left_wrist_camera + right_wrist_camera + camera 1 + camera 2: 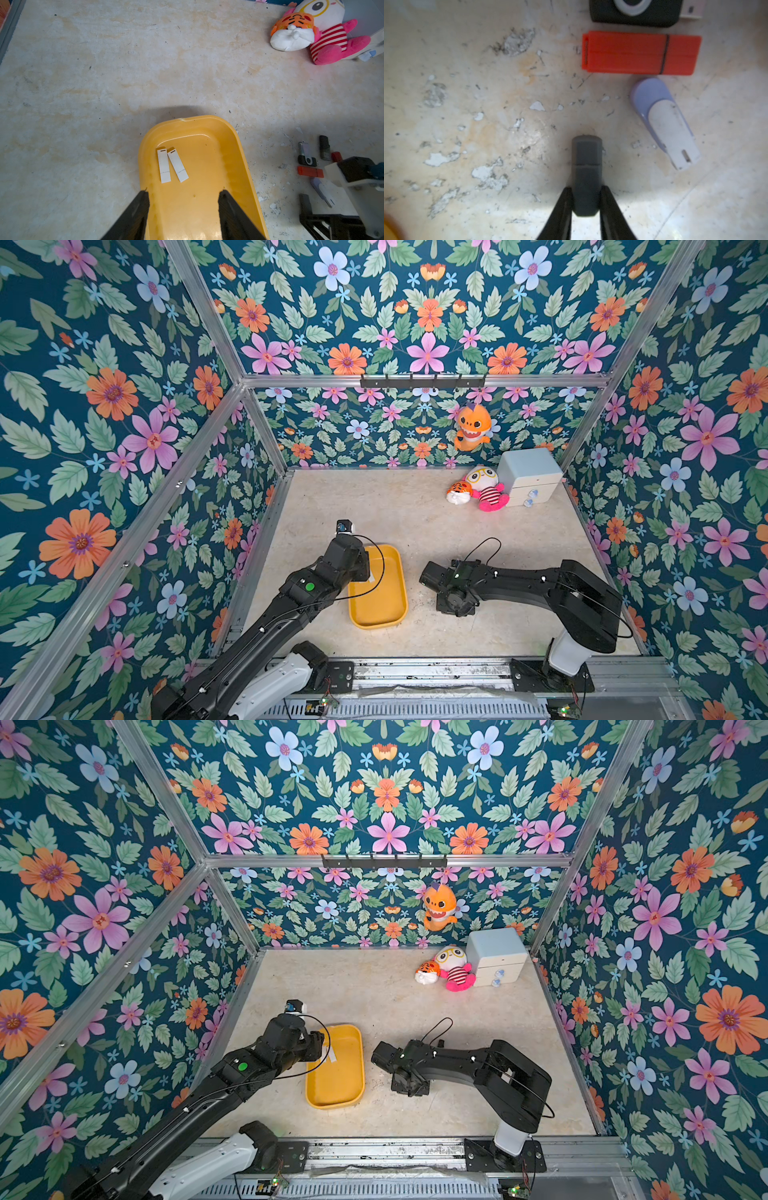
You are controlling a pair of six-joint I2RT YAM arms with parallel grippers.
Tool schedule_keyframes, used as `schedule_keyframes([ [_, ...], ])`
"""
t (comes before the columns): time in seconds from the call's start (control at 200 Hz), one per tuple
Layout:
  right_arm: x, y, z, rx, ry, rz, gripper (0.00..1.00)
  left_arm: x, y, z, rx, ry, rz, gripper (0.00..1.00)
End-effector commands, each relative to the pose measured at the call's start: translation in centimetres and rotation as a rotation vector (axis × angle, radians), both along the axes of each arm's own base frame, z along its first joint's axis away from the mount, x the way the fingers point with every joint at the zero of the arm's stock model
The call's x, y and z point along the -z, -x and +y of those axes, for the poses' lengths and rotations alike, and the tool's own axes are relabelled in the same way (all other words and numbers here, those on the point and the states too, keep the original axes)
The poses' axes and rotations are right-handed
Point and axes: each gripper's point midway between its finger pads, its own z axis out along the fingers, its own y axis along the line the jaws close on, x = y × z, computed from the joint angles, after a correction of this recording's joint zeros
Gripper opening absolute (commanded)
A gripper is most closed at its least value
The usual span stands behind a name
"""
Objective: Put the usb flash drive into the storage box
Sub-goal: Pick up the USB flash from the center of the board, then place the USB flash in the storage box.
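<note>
Counter (415,506): carried everything.
Box (380,605): yellow, before left arm; two white drives (164,166) flat inside.
Left hand (184,193): fingers apart, empty, over box.
Right hand (586,189): clamped on grey drive (586,158), low at counter, outside box, apparently for lifting.
Red drive (641,54), lilac drive (664,120): loose beside, unsorted.

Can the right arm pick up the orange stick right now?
Probably not yet. The orange flash drive lies uncovered just ahead, with nothing blocking the way. But the right end effector is shut on the grey flash drive, so it is full until it lets go.
</note>
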Motion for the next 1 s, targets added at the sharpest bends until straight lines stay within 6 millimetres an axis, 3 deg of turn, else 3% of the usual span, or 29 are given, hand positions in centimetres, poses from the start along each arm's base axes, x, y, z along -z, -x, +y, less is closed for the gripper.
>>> schedule_keyframes([
  [0.0,0.3,0.1,-0.7,0.006,0.027,0.002,0.21,-0.1,-0.1,0.0,0.004,-0.004,-0.003,0.59],
  [0.215,-1.9,-0.9,0.0,-0.018,0.008,-0.045,0.14,0.0,-0.1,0.1,-0.003,-0.008,-0.003,0.59],
  [0.29,-3.4,-1.5,0.8,-0.039,-0.011,-0.073,0.14,-0.1,-0.1,0.2,-0.006,-0.009,-0.006,0.59],
  [0.36,-6.7,-2.2,2.0,-0.061,-0.084,-0.127,0.14,-0.1,-0.1,0.2,-0.013,-0.006,-0.010,0.59],
  [0.48,-11.1,-3.1,5.7,-0.106,-0.232,-0.193,0.13,-0.2,-0.2,0.8,-0.045,-0.013,-0.017,0.60],
  [0.6,-14.2,-3.4,11.1,-0.180,-0.368,-0.197,0.13,-0.6,-0.2,1.4,-0.076,-0.021,-0.031,0.60],
  [0.78,-12.9,-3.4,18.3,-0.274,-0.388,-0.144,0.13,-1.7,0.0,2.8,-0.133,-0.021,-0.083,0.61],
  [0.995,-9.0,-5.1,22.1,-0.297,-0.318,-0.113,0.12,-2.6,0.2,3.7,-0.170,-0.011,-0.119,0.63],
])
